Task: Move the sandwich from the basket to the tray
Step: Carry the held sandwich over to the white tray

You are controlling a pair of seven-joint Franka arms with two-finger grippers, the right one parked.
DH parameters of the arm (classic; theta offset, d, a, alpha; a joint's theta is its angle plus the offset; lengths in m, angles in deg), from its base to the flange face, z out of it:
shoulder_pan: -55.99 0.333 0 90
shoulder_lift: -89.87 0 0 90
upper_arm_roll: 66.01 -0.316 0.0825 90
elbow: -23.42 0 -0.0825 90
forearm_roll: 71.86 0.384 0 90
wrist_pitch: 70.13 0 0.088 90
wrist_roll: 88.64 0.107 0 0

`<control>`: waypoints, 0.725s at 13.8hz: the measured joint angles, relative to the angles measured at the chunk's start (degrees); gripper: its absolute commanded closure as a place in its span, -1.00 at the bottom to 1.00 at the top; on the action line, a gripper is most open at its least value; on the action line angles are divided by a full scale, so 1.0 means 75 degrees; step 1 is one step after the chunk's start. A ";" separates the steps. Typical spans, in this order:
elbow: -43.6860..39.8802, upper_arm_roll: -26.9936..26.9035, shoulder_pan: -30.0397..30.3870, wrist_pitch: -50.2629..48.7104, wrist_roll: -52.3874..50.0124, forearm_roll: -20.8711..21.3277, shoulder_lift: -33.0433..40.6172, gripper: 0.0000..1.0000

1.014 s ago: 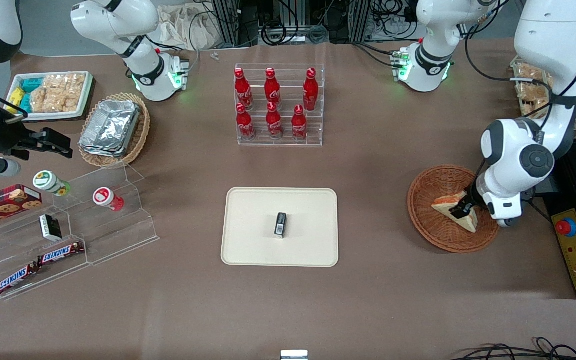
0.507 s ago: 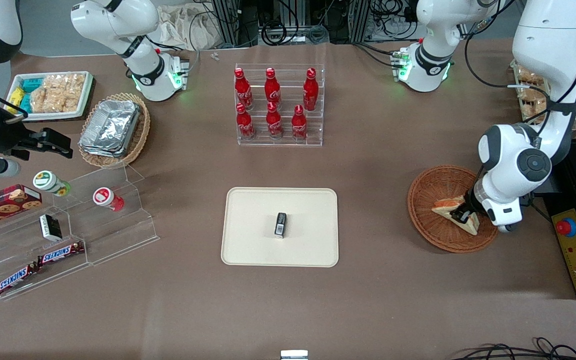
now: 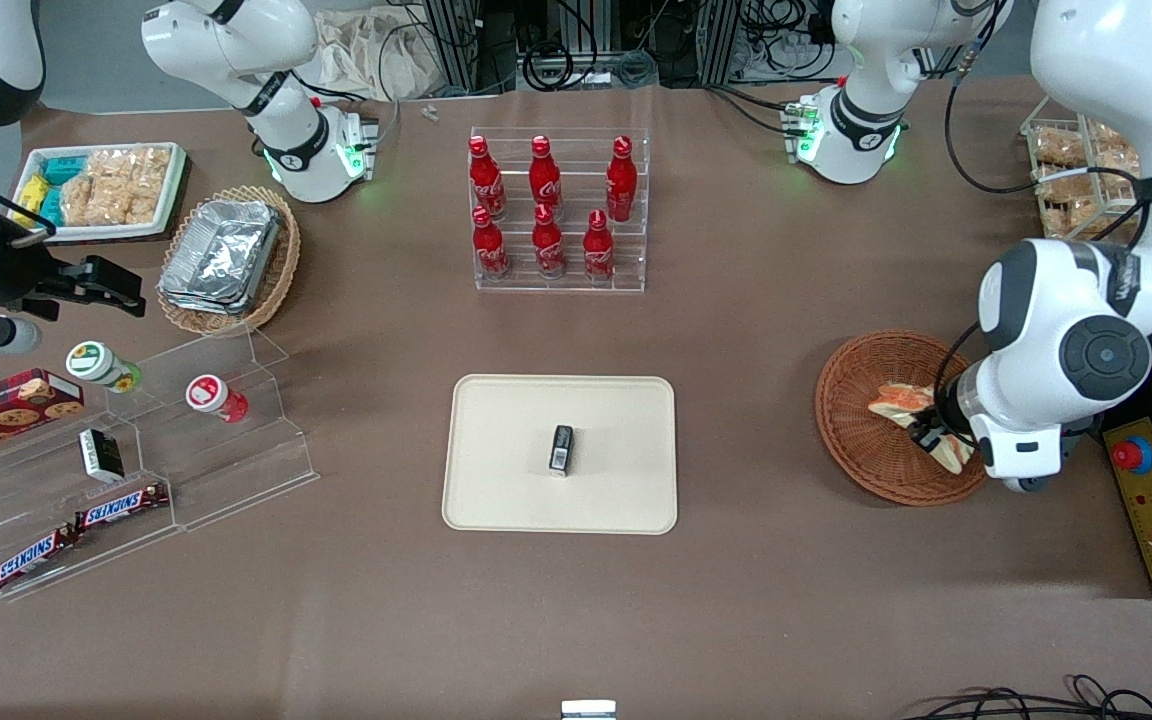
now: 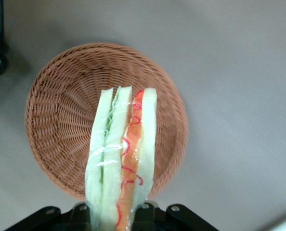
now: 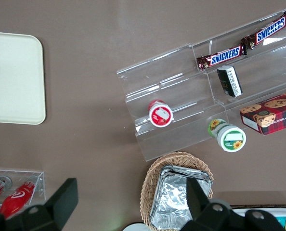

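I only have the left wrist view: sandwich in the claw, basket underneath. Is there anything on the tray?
Observer: Yes. The front view shows a small black box lying in the middle of the tray; the rest of it is bare.
Operator: Which way is the tray from here?
Observer: The claw holds the sandwich over the basket. The tray lies sideways from there, toward the parked arm's end of the table.
Operator: Anything tall near the tray?
Observer: A rack of red bottles, farther from the front camera than the tray and apart from it.
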 measured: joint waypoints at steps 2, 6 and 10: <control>-0.0935 0.0035 -0.0529 -0.0671 0.0292 -0.0009 0.0018 1.00; -0.1507 0.0146 -0.2049 -0.0870 0.0405 -0.0021 -0.0362 1.00; -0.2629 0.0135 -0.3458 -0.0132 0.0303 -0.0017 -0.2327 1.00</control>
